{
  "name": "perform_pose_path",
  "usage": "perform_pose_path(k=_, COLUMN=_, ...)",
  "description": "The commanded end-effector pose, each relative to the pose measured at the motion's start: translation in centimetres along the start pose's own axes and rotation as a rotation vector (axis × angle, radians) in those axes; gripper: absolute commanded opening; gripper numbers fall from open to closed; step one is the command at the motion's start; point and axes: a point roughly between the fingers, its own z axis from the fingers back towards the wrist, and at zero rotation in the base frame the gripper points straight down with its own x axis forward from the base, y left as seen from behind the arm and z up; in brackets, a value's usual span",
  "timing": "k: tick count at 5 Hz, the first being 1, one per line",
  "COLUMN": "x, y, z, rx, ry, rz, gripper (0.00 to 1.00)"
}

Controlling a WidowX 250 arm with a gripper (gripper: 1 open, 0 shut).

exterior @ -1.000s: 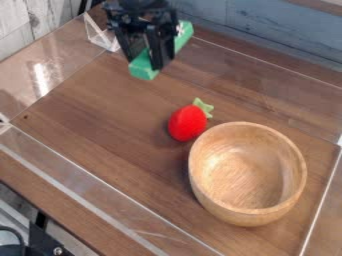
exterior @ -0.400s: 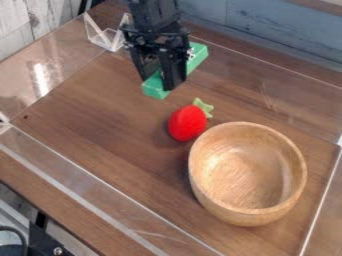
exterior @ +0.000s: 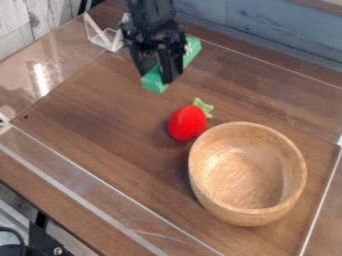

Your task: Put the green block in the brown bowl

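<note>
The green block (exterior: pixel 158 84) is a bright green bar held tilted between the dark fingers of my gripper (exterior: pixel 160 70), which is shut on it. The block hangs just above the wooden table at the back centre, with its ends poking out below and to the right of the fingers. The brown bowl (exterior: pixel 205 150) is a wide light-wood bowl standing empty at the front right, well apart from the gripper.
A red strawberry toy (exterior: pixel 187 122) with a green top lies between the gripper and the bowl, touching the bowl's far-left rim. Clear plastic walls (exterior: pixel 80 170) edge the table. A small clear stand (exterior: pixel 96 36) sits at the back left.
The gripper has carried the green block a little right and forward, toward the strawberry, then eased slightly back. Bowl and strawberry have not moved.
</note>
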Motion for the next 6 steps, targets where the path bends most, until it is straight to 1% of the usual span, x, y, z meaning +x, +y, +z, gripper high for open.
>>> perform_pose_path(k=1, x=-0.7, y=-4.9, z=0.1, rx=0.022, ry=-0.055, rz=-0.031, gripper=0.0)
perform_pose_path(k=2, x=-1.0, y=-9.3, z=-2.9, rx=0.021, ry=-0.046, rz=-0.051, gripper=0.0)
perform_pose_path(k=3, x=-1.1, y=-13.5, z=-4.3, rx=0.031, ry=-0.036, rz=-0.055, gripper=0.0)
perform_pose_path(k=4, x=-2.2, y=-15.4, z=-4.3, rx=0.071, ry=-0.037, rz=-0.079, gripper=0.0)
perform_pose_path(k=5, x=-3.0, y=-14.7, z=-3.8, rx=0.11, ry=-0.039, rz=-0.116, gripper=0.0)
perform_pose_path(k=6, x=-3.6, y=-14.2, z=-2.9, rx=0.135, ry=-0.055, rz=-0.109, gripper=0.0)
